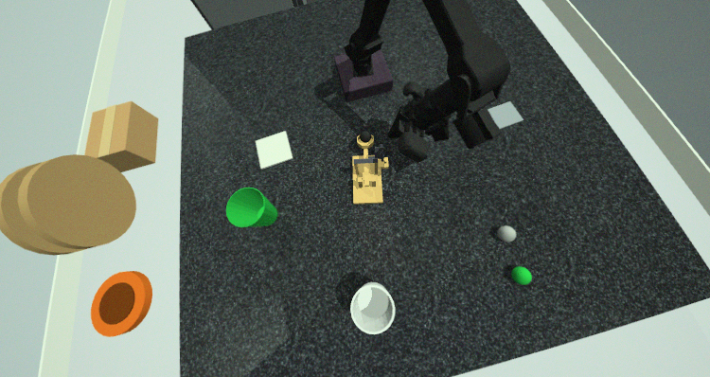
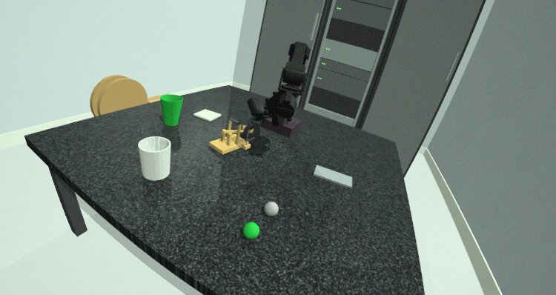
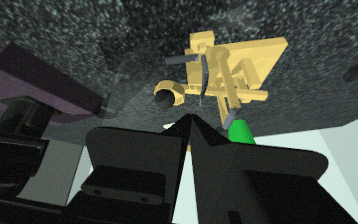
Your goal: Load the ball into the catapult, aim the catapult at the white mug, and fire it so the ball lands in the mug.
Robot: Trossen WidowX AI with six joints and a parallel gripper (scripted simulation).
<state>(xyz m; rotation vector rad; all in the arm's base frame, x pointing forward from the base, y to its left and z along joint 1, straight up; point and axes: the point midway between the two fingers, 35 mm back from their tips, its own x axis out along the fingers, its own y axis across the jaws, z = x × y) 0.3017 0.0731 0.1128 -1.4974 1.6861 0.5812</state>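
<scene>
The tan wooden catapult (image 1: 370, 181) (image 2: 230, 139) (image 3: 230, 70) stands mid-table. A dark ball (image 1: 365, 137) (image 3: 164, 99) sits in its spoon at the far end. The white mug (image 1: 372, 308) (image 2: 154, 158) stands upright at the near edge, roughly in line with the catapult's base. My gripper (image 1: 391, 149) (image 3: 190, 118) is shut and empty. It hangs low just right of the spoon end, its tips pointing at the catapult without touching it.
A green cup (image 1: 250, 207) (image 2: 171, 109) (image 3: 240, 132) stands left of the catapult. A white ball (image 1: 506, 233) (image 2: 270, 208) and a green ball (image 1: 521, 275) (image 2: 250, 230) lie at the right front. A white pad (image 1: 273, 149), a grey pad (image 1: 505, 115) and the arm's purple base (image 1: 363, 79) lie further back.
</scene>
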